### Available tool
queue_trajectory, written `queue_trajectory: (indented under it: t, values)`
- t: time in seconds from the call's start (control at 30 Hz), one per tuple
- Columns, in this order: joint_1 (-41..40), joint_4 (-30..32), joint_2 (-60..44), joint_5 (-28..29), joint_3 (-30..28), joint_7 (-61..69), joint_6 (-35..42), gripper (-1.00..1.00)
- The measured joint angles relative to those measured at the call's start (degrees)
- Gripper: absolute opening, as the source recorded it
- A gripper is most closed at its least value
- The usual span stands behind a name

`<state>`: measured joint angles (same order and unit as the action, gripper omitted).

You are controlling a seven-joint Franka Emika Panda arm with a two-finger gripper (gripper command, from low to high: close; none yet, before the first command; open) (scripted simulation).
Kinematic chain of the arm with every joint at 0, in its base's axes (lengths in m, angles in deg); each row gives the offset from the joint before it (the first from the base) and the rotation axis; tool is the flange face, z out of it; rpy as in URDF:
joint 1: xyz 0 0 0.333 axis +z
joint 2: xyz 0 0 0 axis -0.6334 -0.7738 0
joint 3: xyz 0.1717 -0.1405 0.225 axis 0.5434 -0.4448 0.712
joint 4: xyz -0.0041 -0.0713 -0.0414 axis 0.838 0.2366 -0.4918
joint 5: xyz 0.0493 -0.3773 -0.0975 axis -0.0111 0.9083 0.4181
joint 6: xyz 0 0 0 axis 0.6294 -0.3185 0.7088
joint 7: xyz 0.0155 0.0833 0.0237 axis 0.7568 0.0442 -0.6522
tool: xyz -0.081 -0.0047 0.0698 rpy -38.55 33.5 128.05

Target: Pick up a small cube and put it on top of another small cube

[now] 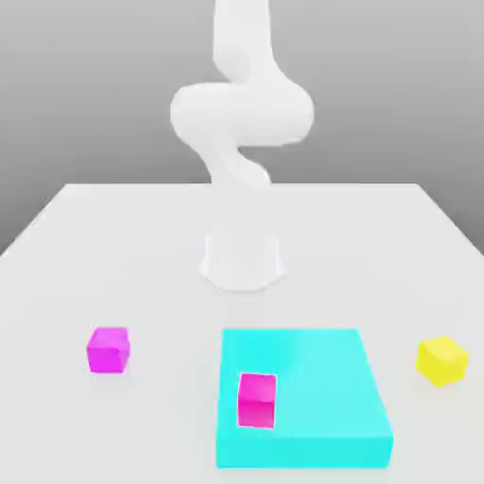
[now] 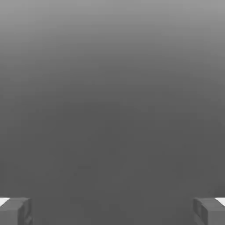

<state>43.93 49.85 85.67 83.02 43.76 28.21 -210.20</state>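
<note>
I see a white table [image 1: 142,236] against grey. The yellow cube [image 1: 442,360] sits near its edge at the exterior view's right, apart from the cyan block [image 1: 321,378]; the fuchsia cube [image 1: 108,349] stands opposite. My gripper [image 2: 112,211] is spread wide, empty.

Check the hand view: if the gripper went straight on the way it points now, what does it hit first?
Nothing that shows. The gripper is open, fingertips wide apart, and ahead of it lies plain grey with no cube or block in line. The way looks free, though depth there is hard to judge.
</note>
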Motion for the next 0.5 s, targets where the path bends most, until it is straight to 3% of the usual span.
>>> queue_trajectory:
  t: [0.5]
  values:
    - [23.30,9.68,-28.80,-5.92,1.58,39.17,-14.17,0.00]
